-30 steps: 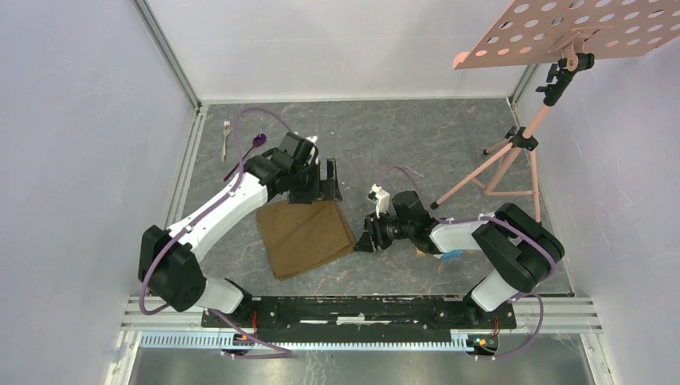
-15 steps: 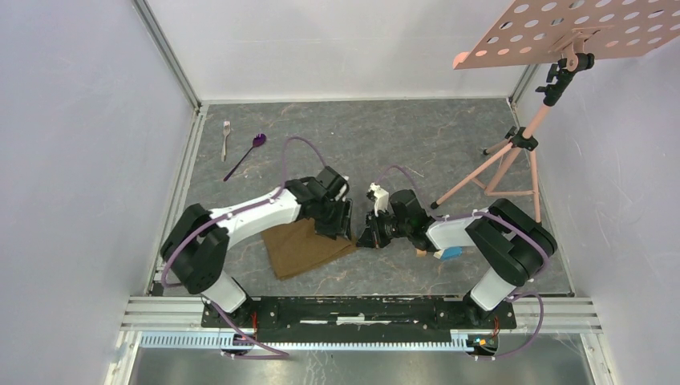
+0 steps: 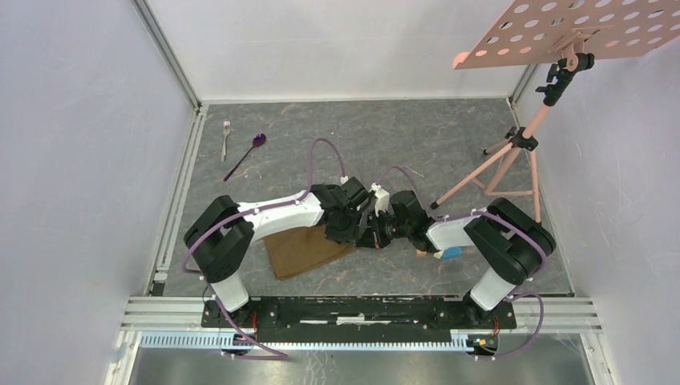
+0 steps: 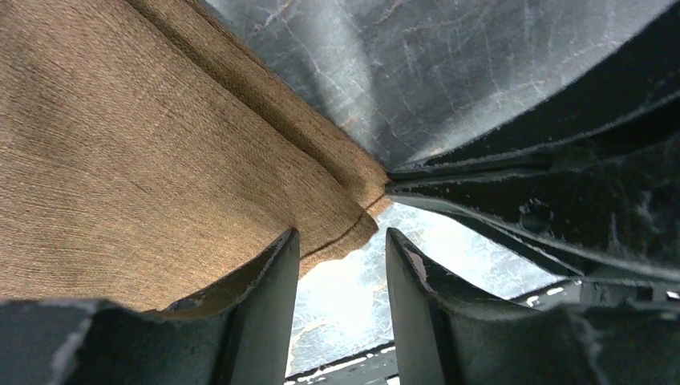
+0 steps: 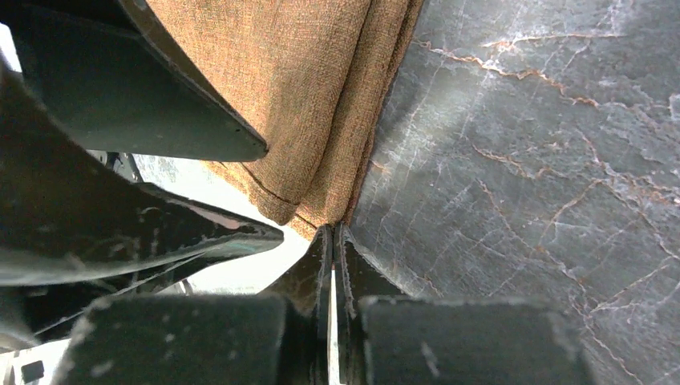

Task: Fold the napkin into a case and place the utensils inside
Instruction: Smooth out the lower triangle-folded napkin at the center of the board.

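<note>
Jaws of right gripper (image 5: pixel 333 234) are clenched on the napkin (image 5: pixel 305 96) corner, probably to lift it for folding; left gripper (image 4: pixel 341 245) jaws stand apart, empty.

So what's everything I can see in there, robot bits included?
brown cloth napkin: one, brown, folded, near the table's middle
silver metal fork: one, silver, far left
spoon with purple bowl: one, purple and dark, beside the fork
small blocks: one wooden, one blue, by the right arm
perforated stand on tripod: one, pink, far right
marbled table: one, grey
left arm, right arm: two, white and black
left tool: open at the napkin's corner
right tool: shut on that corner
</note>
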Robot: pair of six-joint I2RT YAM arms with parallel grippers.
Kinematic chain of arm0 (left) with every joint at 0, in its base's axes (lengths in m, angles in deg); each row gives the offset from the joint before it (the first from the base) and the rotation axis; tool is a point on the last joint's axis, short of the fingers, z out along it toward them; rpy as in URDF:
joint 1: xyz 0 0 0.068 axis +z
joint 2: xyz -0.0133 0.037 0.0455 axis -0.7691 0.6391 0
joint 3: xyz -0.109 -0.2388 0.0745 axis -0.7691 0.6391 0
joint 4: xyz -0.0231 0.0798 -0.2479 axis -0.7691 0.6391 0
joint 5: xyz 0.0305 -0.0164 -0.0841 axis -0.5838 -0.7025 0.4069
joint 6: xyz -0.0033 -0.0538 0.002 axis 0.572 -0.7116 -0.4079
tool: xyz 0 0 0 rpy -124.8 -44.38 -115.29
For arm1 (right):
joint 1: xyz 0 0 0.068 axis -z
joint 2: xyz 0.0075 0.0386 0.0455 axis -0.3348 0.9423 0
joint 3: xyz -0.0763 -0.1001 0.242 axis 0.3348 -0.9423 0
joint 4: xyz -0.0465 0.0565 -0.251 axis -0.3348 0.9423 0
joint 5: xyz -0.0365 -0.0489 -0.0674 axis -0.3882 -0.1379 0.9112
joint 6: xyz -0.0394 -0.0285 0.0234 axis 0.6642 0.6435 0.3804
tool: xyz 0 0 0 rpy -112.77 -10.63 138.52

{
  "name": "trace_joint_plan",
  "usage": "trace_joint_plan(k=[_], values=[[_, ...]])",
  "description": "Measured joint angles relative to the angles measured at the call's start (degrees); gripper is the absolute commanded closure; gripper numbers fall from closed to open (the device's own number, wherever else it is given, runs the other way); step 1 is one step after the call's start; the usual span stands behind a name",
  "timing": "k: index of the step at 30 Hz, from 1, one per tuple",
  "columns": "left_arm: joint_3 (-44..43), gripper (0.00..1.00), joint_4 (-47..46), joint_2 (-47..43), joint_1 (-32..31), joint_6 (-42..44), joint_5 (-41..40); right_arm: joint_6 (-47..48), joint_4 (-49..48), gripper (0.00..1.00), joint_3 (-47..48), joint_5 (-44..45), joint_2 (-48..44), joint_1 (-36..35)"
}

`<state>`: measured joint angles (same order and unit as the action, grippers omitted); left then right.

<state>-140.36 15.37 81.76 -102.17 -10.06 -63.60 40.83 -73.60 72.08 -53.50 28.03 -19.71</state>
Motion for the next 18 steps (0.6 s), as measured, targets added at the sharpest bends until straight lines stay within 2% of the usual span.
trace_joint_plan(k=[3, 6, 9, 18], values=[[-1.1, 0.59, 1.0, 1.3, -0.7, 0.0, -2.0, 0.0, 0.0, 1.00, 0.0, 0.0, 0.0, 0.0], [-2.6, 0.75, 2.3, 3.2, -1.5, 0.0, -4.6, -0.4, -0.2, 1.00, -0.2, 0.0, 0.0, 0.0], [-3.2, 0.84, 3.3, 3.7, -2.0, 0.0, -6.3, -0.5, -0.7, 1.00, -0.4, -0.1, 0.0, 0.0], [-4.3, 0.87, 5.7, 3.7, -3.5, -1.3, -8.3, -1.3, -1.6, 1.00, -0.9, -0.1, 0.0, 0.1]])
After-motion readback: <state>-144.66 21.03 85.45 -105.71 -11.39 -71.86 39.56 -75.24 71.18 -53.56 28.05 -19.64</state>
